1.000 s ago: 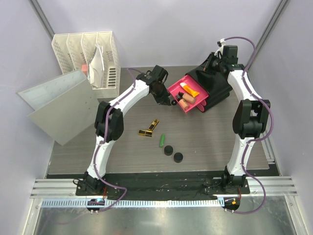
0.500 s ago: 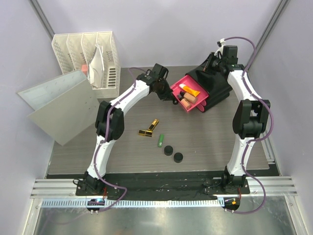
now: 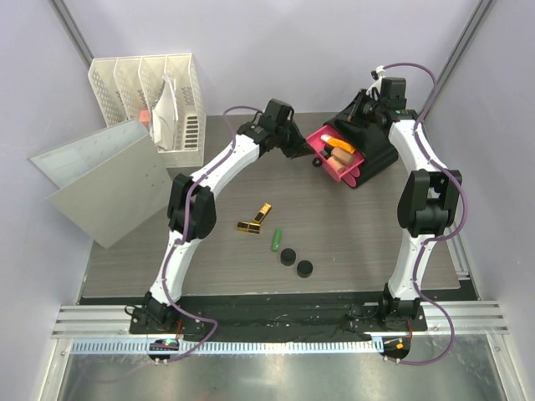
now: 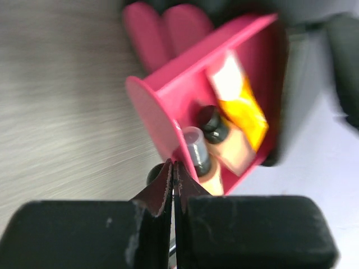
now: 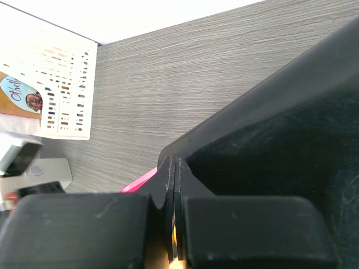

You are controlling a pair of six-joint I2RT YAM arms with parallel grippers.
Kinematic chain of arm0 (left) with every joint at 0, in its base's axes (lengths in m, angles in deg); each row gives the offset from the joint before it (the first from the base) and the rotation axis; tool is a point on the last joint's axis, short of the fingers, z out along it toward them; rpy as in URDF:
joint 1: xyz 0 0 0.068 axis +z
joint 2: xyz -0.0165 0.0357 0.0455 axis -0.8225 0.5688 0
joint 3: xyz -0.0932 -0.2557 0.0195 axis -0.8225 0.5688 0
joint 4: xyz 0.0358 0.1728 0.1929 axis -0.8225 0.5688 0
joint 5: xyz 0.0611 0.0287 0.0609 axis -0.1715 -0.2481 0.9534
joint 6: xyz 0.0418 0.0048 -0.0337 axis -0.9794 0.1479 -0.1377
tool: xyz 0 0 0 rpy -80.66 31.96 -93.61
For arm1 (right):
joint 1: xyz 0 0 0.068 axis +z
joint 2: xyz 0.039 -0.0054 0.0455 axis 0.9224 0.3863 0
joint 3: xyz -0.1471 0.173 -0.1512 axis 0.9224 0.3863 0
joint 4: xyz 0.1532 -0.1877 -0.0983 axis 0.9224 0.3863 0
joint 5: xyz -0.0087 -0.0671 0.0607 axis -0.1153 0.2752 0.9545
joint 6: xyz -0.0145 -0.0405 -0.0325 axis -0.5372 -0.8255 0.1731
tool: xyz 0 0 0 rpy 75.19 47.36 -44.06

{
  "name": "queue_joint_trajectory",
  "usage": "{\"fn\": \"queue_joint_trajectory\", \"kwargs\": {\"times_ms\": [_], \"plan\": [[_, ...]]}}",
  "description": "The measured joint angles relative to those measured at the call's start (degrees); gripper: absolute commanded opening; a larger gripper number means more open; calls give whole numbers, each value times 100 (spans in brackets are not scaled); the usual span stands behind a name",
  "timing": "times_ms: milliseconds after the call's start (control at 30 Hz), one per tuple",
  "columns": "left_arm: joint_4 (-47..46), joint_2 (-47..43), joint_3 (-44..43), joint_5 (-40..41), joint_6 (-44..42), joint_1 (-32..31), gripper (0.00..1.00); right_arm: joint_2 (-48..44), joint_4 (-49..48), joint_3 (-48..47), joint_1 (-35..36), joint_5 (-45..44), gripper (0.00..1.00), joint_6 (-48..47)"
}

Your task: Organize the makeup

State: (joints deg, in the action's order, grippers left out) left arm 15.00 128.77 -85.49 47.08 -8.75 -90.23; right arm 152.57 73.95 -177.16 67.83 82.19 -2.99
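The pink drawer [image 3: 333, 156] sticks halfway out of the black organizer box [image 3: 374, 149] and holds the orange tube [image 3: 342, 152] and beige bottles [image 4: 216, 171]. My left gripper [image 3: 303, 147] is shut, and its tips [image 4: 173, 167] press against the drawer's front face beside the black knob [image 4: 152, 175]. My right gripper [image 3: 362, 109] is shut and rests on top of the box [image 5: 280, 129]. Two gold-black lipsticks [image 3: 255, 219], the green stick [image 3: 276, 240] and two black discs [image 3: 297, 262] lie on the table.
A white mesh file holder [image 3: 155, 96] stands at the back left. Grey boards [image 3: 92, 180] lean at the left side. The table's back edge runs behind the organizer box.
My left gripper has moved right and back, and the pink drawer has slid further into the black box. The right arm has not moved.
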Motion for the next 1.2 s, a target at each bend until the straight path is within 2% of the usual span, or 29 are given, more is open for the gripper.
{"fn": "queue_joint_trajectory", "kwargs": {"times_ms": [167, 300, 567, 733, 867, 1000, 1200], "plan": [[-704, 166, -463, -107, 245, -76, 0, 2, 0, 0, 2, 0, 1, 0], [-1023, 186, -518, -166, 343, -140, 0, 2, 0, -2, 2, 0, 1, 0], [-1165, 306, -560, -232, 356, -140, 0, 2, 0, -2, 2, 0, 1, 0], [-1187, -26, -188, -57, 74, -2, 0, 2, 0, -2, 2, 0, 1, 0], [-509, -400, -195, 365, -302, 116, 0, 2, 0, -2, 2, 2, 1, 0], [551, -586, -540, 859, -562, 192, 0, 4, 0, -2, 2, 2, 1, 0], [1556, -511, -568, 896, -597, 199, 0, 4, 0, -2, 2, 2, 1, 2]]}}
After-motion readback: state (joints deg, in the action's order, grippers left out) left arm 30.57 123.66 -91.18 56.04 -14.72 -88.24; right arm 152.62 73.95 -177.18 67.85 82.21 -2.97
